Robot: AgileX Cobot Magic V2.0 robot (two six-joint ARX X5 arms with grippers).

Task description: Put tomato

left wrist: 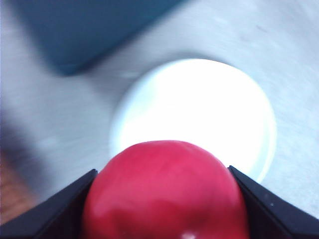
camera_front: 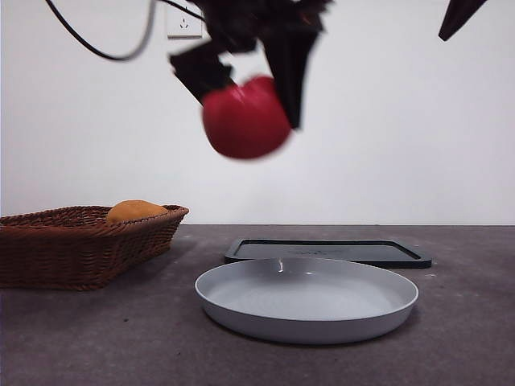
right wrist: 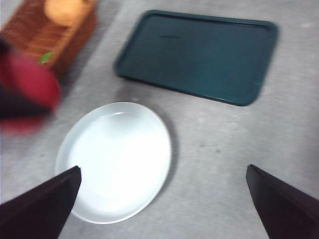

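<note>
My left gripper (camera_front: 245, 88) is shut on the round glossy red tomato (camera_front: 245, 118) and holds it high in the air, above the left part of the grey-white plate (camera_front: 306, 301). In the left wrist view the tomato (left wrist: 164, 194) sits between the two black jaws, with the plate (left wrist: 199, 107) below it. The tomato's stem is hidden. In the right wrist view the tomato (right wrist: 27, 87) is a red blur beside the plate (right wrist: 117, 162). My right gripper (right wrist: 162, 199) is open and empty, high above the table; it shows as a black tip (camera_front: 460, 16) at the top right.
A brown wicker basket (camera_front: 76, 241) stands at the left with an orange-yellow oval fruit (camera_front: 135, 211) in it. A dark green flat tray (camera_front: 326, 252) lies behind the plate. A black cable (camera_front: 96, 40) hangs at the top left.
</note>
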